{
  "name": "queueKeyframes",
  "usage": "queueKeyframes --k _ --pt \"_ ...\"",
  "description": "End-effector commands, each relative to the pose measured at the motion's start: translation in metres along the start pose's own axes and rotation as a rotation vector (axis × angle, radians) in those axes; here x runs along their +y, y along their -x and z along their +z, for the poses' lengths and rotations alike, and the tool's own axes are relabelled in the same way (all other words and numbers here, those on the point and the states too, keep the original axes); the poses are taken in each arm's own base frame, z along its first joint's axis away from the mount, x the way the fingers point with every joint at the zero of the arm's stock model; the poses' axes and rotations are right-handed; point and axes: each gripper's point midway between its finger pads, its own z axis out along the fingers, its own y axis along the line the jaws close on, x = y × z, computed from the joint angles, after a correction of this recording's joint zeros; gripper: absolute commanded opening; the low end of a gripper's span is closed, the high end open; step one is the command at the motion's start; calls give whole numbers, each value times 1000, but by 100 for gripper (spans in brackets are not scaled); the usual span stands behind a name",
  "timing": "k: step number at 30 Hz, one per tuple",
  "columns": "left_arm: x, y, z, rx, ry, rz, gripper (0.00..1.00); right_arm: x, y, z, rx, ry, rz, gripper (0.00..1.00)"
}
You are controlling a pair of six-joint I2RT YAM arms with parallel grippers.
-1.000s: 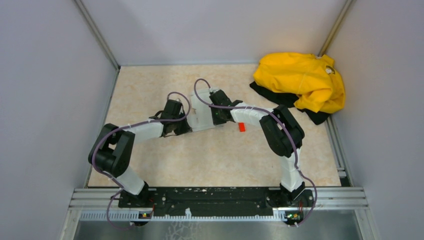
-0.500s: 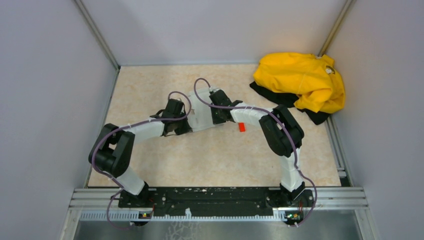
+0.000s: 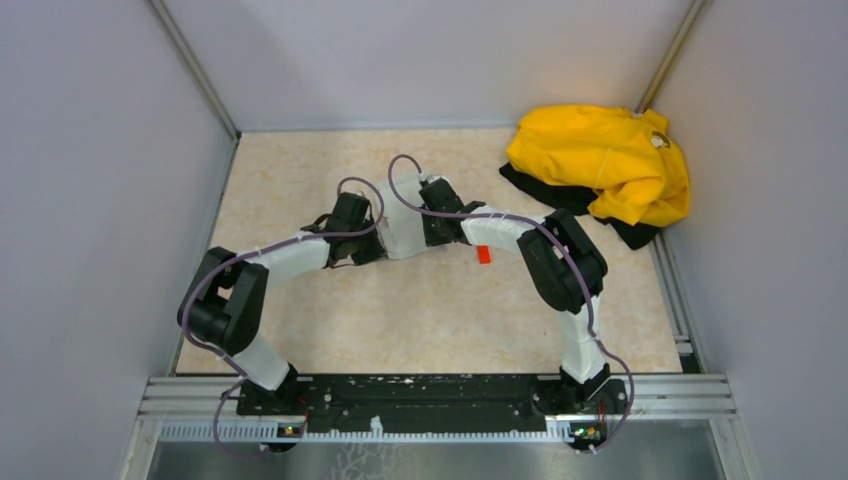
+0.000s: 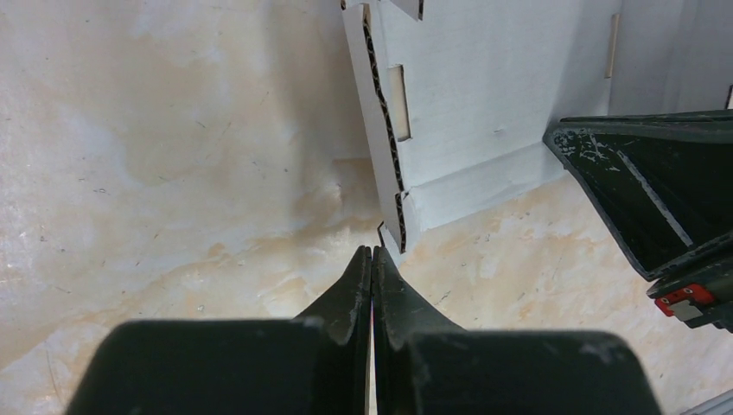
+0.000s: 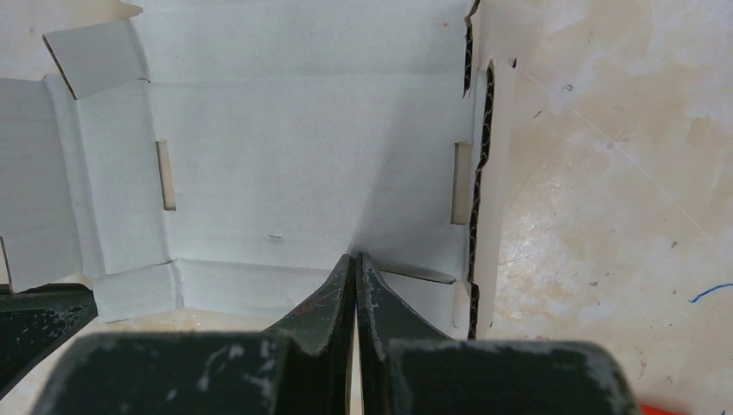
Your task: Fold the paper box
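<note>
1. While the pale grey-white die-cut cardboard paper box [image 3: 405, 232] lies near the middle of the top view, between the two arms on the beige marbled counter [image 3: 420, 320], it reads as an opened-out sheet and not a closed box.
2. Seen from the right wrist, its broad panel [image 5: 302, 147] faces up, with a slot cut at each side and small flaps at the upper left and lower left of the frame. The narrow strip on the right shows its corrugated edge and seems creased and partly raised; how far cannot be told.
3. The left end effector [image 4: 372, 255] is pressed together and holds nothing. Its tips sit just beside the sheet's near corner [image 4: 393, 233]; contact cannot be told.
4. The right end effector [image 5: 355, 259] is likewise pressed together, pinching nothing, with its tips over the sheet's lower strip, apparently pushing down on it.
5. Judged from this, the fold is at an early stage: the side walls are only partly folded up. Fully raising the walls, seating tabs in the slots and closing the lid all appear left to do.
6. A small red block [image 3: 483, 254] lies just right of the sheet, untouched.
</note>
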Motion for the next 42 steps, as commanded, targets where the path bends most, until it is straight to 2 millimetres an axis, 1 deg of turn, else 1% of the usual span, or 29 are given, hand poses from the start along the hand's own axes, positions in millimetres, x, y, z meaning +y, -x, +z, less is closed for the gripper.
queueKeyframes --k 1,9,18,22,25,28,29,30,32,33,34,35,37,39,40,42 --pt "-34 20 -11 -55 -99 -5 2 -43 -107 19 310 -133 -33 0" --pt "-43 24 -12 -63 -116 -6 2 -43 -109 20 312 -131 -31 0" --pt "-57 23 -3 -54 -125 7 2 -44 -112 21 317 -132 -30 0" --pt "-62 20 5 -39 -123 19 2 -44 -114 21 320 -131 -30 0" --pt "-61 16 8 -27 -114 25 1 -45 -116 21 324 -132 -29 0" --pt "-56 23 -2 -56 -81 46 2 -46 -119 21 331 -134 -32 0" --pt "-54 27 -9 -77 -69 67 4 -46 -119 21 331 -135 -32 0" --pt "-50 31 -14 -93 -53 80 13 -46 -119 21 331 -134 -34 0" --pt "-46 31 -25 -94 -38 89 40 -46 -119 21 330 -133 -34 0" --pt "-44 30 -30 -95 -38 92 47 -45 -119 21 329 -131 -33 0" --pt "-43 29 -34 -100 -42 92 48 -45 -118 21 327 -130 -33 0" --pt "-40 27 -38 -107 -45 86 48 -44 -118 21 329 -127 -33 0" --pt "-36 25 -45 -125 -66 76 44 -44 -118 22 327 -123 -32 0" --pt "-31 18 -47 -140 -103 69 42 -44 -119 21 331 -126 -33 0" --pt "-36 14 -49 -136 -159 78 42 -44 -119 21 330 -125 -35 0" --pt "-42 8 -52 -147 -256 79 45 -45 -120 21 333 -127 -36 0"
